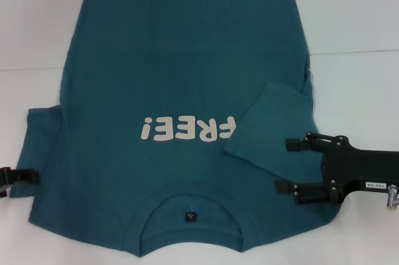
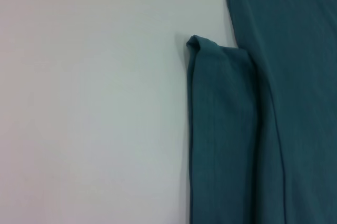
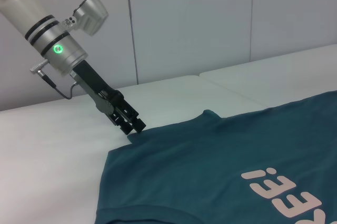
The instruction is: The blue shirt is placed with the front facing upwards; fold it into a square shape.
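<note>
The blue shirt (image 1: 168,78) lies spread front-up on the white table, with its collar (image 1: 190,215) nearest me and the white "FREE!" lettering (image 1: 187,129) upside down. One sleeve (image 1: 271,125) is folded inward over the chest on the right. My right gripper (image 1: 283,165) hovers open just beside that folded sleeve, holding nothing. The other sleeve (image 1: 43,153) lies flat at the left; it also shows right of centre in the left wrist view. My left gripper (image 1: 28,178) sits at that sleeve's outer edge. In the right wrist view the left gripper (image 3: 138,127) has its fingers open on the sleeve's edge.
The white table (image 1: 355,15) has bare surface on both sides of the shirt and a seam (image 1: 355,53) running across its right part. A pale wall (image 3: 210,18) stands behind the table's far edge.
</note>
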You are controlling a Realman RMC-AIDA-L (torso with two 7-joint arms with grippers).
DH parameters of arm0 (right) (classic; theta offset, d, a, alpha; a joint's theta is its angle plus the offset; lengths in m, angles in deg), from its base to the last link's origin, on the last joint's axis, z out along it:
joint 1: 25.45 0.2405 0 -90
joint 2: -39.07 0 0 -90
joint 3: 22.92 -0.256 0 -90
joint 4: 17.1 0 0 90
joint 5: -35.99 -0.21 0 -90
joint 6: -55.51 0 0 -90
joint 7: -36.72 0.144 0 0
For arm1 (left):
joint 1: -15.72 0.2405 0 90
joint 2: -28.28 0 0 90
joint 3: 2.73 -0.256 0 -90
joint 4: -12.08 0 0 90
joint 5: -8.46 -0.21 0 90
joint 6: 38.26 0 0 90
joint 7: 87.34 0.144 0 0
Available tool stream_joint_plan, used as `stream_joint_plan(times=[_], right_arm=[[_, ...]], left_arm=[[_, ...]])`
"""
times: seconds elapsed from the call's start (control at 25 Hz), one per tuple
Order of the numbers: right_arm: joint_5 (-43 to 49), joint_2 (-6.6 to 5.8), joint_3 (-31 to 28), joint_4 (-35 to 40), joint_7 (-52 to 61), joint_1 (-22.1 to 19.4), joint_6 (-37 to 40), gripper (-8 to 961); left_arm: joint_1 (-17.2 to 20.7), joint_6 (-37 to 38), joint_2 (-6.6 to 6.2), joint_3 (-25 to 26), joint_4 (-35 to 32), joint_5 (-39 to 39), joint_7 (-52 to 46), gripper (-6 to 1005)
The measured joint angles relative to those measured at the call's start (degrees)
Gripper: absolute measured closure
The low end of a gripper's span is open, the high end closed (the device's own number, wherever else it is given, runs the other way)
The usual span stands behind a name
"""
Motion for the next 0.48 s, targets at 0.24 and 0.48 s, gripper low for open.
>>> stream_joint_plan(times=[0.24,0.48], right_arm=[[0.11,0.00,0.00,0.00,-0.01,-0.06,0.00,11],[0.05,0.00,-0.26,-0.42,-0.32,-0.17,0.00,11]], left_arm=[[0.02,-0.07,0.00,-0.03,0.07,0.00,0.00,264],[-0.07,-0.24,0.00,-0.08,0.89,0.00,0.00,270]])
